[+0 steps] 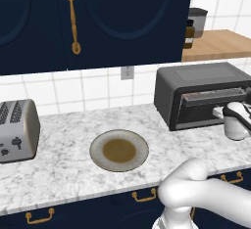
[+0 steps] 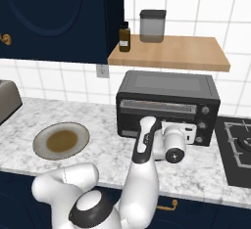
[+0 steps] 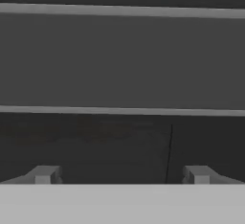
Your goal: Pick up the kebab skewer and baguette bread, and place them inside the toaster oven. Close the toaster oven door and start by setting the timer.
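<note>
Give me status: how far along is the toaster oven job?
Done: plate is bare, so the food looks moved, though the oven's dark inside doesn't show it. The door looks shut. In hand: gripper sits open against the toaster oven front, holding nothing. Left: setting the timer; the knobs look untouched.
</note>
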